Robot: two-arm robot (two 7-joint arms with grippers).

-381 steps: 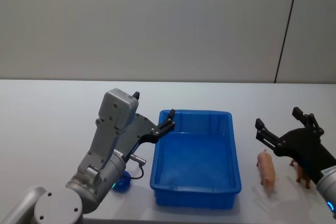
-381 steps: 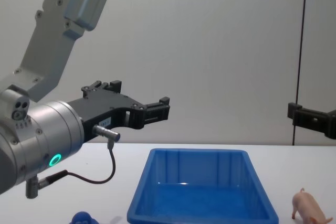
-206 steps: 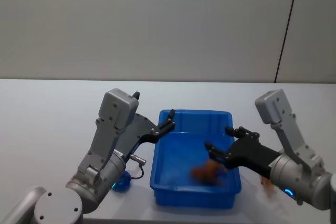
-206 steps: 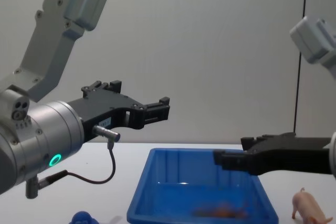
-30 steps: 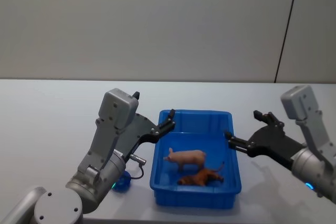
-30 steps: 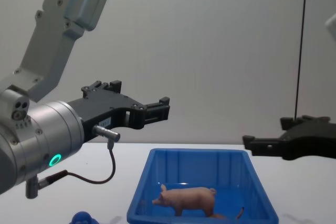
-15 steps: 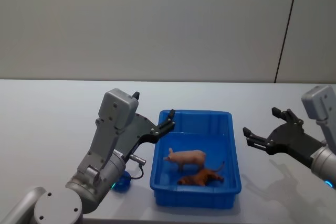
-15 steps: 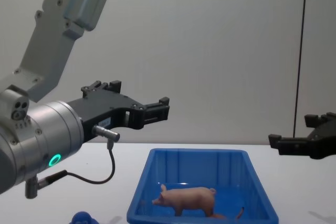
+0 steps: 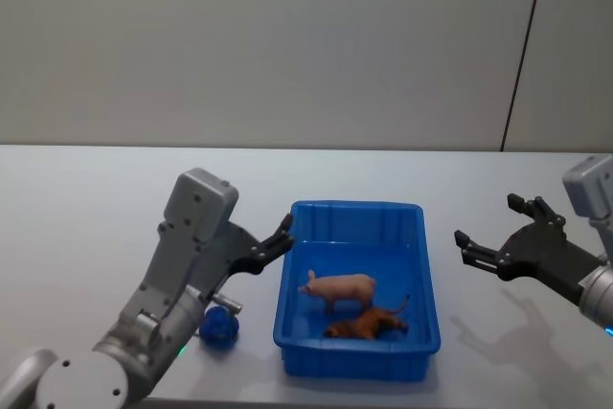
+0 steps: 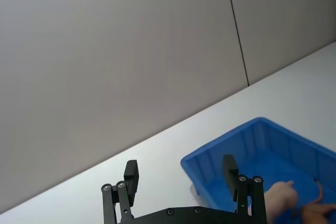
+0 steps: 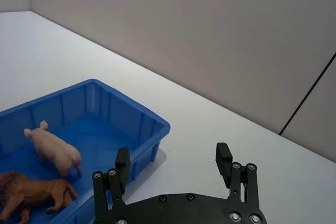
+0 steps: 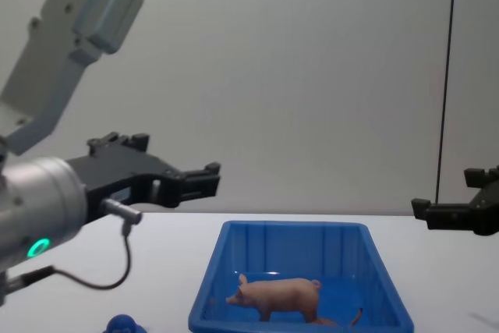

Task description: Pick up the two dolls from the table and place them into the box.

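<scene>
Hovering with jaws spread and empty, the left tool hangs high over the table, its fingers beyond the dark-blue toy, apparently poised to collect it, while the pink pig stands in the box between it and the open, empty right tool.

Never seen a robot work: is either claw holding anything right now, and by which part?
Nothing is held. The left gripper and the right gripper are both open and empty; the pig stands in the box.
</scene>
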